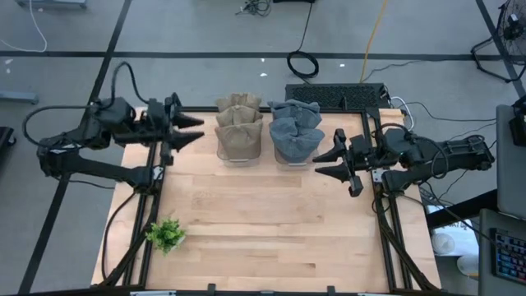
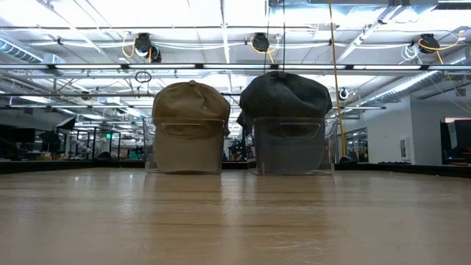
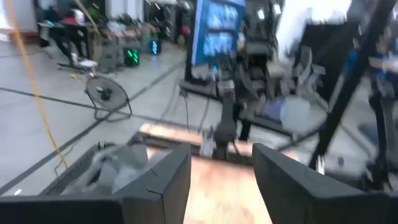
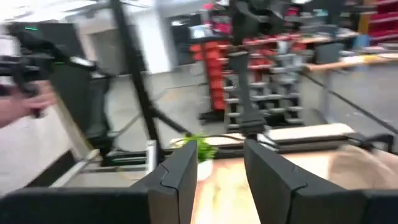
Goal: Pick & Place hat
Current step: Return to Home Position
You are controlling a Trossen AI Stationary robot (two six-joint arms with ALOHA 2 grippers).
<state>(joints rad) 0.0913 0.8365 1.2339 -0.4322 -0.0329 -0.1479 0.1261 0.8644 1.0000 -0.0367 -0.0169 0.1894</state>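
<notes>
A stack of tan caps (image 1: 239, 125) and a stack of blue-grey caps (image 1: 295, 129) each sit in a clear bin at the table's far edge; the low view shows the tan caps (image 2: 190, 125) left of the blue-grey caps (image 2: 285, 121). My left gripper (image 1: 196, 130) hovers open at the table's far left, just left of the tan caps. My right gripper (image 1: 325, 164) hovers open at the right side, right of the blue-grey caps. In the wrist views the left gripper (image 3: 221, 177) and the right gripper (image 4: 221, 171) are open with nothing between the fingers. The tan caps show at the right wrist view's edge.
A small green plant (image 1: 166, 234) stands at the table's near left corner; it also shows in the right wrist view as the plant (image 4: 198, 149). The wooden table (image 1: 271, 230) stretches bare between the bins and the near edge. A wide black mesh-topped box (image 1: 337, 94) lies beyond the far edge.
</notes>
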